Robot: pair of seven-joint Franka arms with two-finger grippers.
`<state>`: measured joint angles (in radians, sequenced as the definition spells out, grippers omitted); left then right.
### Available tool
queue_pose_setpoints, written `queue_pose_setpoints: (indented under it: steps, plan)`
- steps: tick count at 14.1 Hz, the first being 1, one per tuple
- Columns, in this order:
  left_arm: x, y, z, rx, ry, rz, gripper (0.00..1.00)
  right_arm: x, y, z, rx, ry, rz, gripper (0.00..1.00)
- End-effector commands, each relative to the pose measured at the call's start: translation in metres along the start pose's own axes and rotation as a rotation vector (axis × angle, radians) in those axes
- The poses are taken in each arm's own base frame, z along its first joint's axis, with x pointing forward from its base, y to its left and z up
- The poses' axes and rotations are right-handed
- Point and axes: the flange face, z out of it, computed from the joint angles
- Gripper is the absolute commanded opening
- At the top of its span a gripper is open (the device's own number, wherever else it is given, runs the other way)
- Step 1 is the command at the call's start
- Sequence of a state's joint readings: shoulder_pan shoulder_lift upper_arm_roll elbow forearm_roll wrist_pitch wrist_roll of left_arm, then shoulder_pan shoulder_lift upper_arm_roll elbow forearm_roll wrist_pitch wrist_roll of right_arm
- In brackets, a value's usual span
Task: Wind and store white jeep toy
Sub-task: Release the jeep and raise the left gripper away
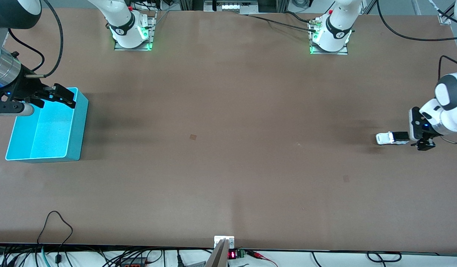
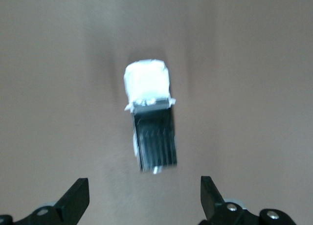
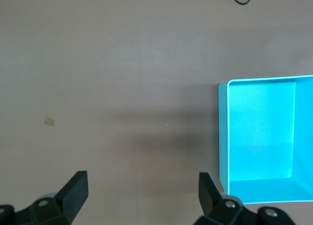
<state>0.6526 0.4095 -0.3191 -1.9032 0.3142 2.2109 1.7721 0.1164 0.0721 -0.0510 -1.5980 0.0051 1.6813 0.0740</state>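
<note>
Jeep: the white jeep toy (image 1: 392,138) sat on the table (image 1: 228,155) near the left arm's end edge.
Left gripper (image 1: 423,145): fingers spread wide, empty, just beside the jeep's black-roofed end, along its long axis.
Right gripper (image 1: 61,97): wide open, empty, waiting high over the table beside the cyan bin (image 1: 74,137).

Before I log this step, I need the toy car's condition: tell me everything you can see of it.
The toy car is tiny, with a white body, a black ribbed roof panel and dark wheels. It looks like plastic. It sits upright on the table at the left arm's end, just clear of the open left hand. Nothing grips it.
</note>
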Motion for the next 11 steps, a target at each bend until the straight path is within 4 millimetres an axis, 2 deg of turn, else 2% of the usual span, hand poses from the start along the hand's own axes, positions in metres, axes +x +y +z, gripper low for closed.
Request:
queue_pose_setpoints:
  steps: [1,5,8,11]
  plan:
    - [0.014,-0.020,-0.037,-0.018,0.003,-0.061,1.00,0.002,0.001,-0.004,-0.009,0.006,-0.010,1.00]
    - [0.064,-0.037,-0.088,-0.090,0.015,-0.225,1.00,0.004,0.000,0.005,-0.012,-0.013,-0.007,1.00]
    - [0.103,-0.041,-0.126,-0.139,0.009,-0.365,1.00,0.005,0.001,0.006,-0.011,-0.015,-0.007,1.00]
    - [0.138,-0.036,-0.161,-0.220,0.035,-0.535,1.00,0.005,0.002,0.007,-0.011,-0.017,-0.005,1.00]
